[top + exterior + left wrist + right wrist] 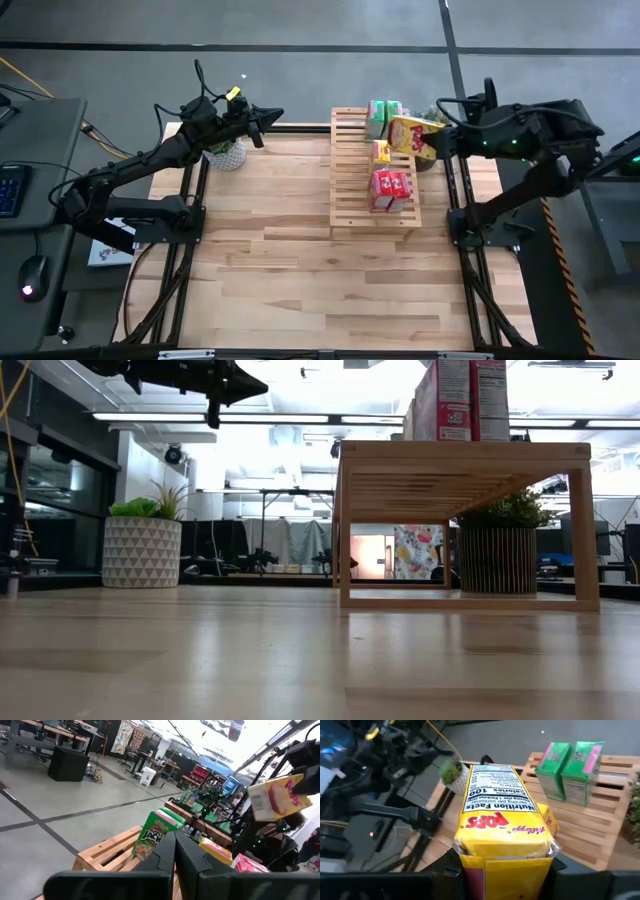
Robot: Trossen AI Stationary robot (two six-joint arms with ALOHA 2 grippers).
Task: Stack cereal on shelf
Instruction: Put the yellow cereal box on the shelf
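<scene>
Left gripper [268, 119]: upper left of the high view, raised over the table's far edge, fingers pressed together with nothing between them; the left wrist view shows the two dark fingers meeting edge to edge.

White potted plant [227, 153]: just below the left arm in the high view, at the table's [300, 270] far left; a white pot with a triangle pattern at the left of the low view.

Shelf [352, 170]: light wood slatted rack, centre right of the high view; in the low view it stands on legs at the right, with boxes on top.

Green cereal boxes [383, 117]: two side by side at the rack's far end, top of the high view; "Apple Jacks" lettering shows in the left wrist view.

Yellow box on rack [381, 151]: lies between the green pair and the red boxes.

Red cereal boxes [392, 190]: two together at the rack's near right part.

Held yellow cereal box [414, 138]: Kellogg's "Pops", nutrition panel up in the right wrist view; hangs over the rack's right edge, tilted.

Right gripper [441, 141]: upper right of the high view, jaws partly apart and clamped on the yellow box's end.

Dark potted plant [498, 548]: behind the rack, right of the low view.
</scene>
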